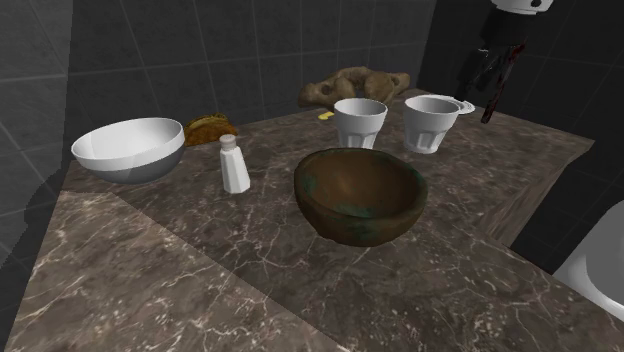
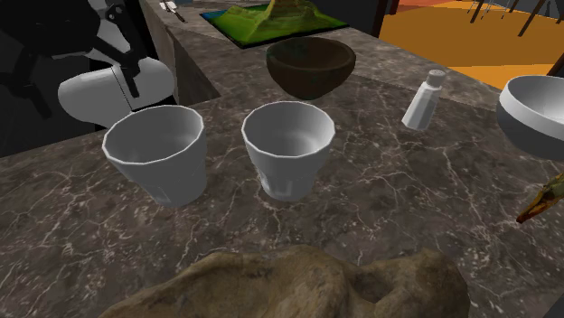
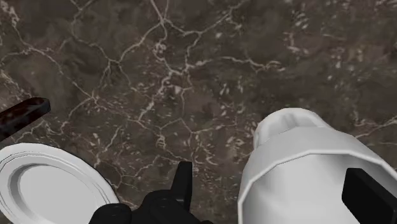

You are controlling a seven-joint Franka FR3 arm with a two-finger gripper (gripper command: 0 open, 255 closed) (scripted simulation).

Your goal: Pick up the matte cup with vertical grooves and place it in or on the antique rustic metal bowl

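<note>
Shoulder view: a matte white cup with shallow vertical facets (image 1: 432, 124) stands upright on a dark veined marble counter (image 1: 200, 290). Its long axis is vertical and its mouth faces up. It sits near the counter's far right edge. A second, glossier white cup (image 1: 360, 122) stands just beside it on this view's left. The black two-finger gripper (image 1: 490, 103) hangs off the matte cup's right side, apart from it. In the wrist view its fingers (image 3: 184, 181) are spread wide and grip nothing (the cup shows between them). A brown metal bowl with green stains (image 1: 360, 195) sits nearer the camera, with bare marble between it and the cups.
</note>
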